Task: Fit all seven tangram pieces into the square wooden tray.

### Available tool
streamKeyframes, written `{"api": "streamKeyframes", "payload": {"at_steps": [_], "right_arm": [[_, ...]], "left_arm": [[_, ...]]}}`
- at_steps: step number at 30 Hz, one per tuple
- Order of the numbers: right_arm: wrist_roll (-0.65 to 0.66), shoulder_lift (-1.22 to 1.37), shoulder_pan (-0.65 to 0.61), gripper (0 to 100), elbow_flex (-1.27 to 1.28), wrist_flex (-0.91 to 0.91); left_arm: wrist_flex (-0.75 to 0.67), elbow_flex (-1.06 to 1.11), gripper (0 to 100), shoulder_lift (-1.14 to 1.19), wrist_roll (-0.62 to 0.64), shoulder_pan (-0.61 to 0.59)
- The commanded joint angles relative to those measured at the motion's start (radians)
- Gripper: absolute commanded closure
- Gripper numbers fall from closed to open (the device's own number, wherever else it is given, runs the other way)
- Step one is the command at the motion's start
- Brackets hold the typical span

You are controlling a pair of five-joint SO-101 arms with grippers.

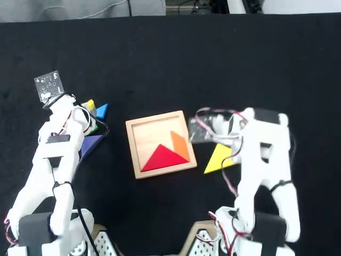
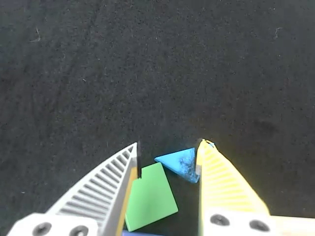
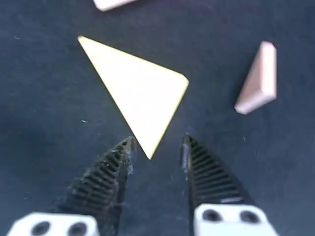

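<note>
Pick-up step — right jaws open, empty, at tip of yellow triangle (image 3: 139,92); left jaws likewise, around blue triangle (image 2: 181,163). Next — descend, close.

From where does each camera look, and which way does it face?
High view: fixed above the table, facing down on the wooden tray; left arm and right arm show.
Left wrist view: on that wrist, facing down past the open left gripper at a green square.
Right wrist view: on that wrist, facing down past the open right gripper at the yellow triangle.
Shared: high and right wrist views both show the yellow triangle.
</note>
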Motion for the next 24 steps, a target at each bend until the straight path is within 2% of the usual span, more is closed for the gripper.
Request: {"api": "streamKeyframes", "payload": {"at_steps": [1, 4, 12, 18, 24], "right_arm": [[0.041, -0.073, -0.08, 69.4, 0.062, -0.021], [0.041, -0.058, -0.118, 62.5, 0.114, -0.075], [0.043, 0.125, -0.098, 68.0, 0.148, -0.241], [0.048, 0.24, -0.021, 68.0, 0.099, -0.245], [0.06, 0.252, -0.006, 68.1, 0.097, -0.245]], "left_arm": [[-0.017, -0.058, 81, -0.005, -0.012, 0.002], [-0.017, -0.058, 81, -0.005, -0.012, 0.002], [-0.017, -0.058, 81, -0.005, -0.012, 0.004], [-0.017, -0.058, 81, -0.005, -0.012, 0.004], [-0.017, -0.058, 81, -0.005, -0.012, 0.008]]}}
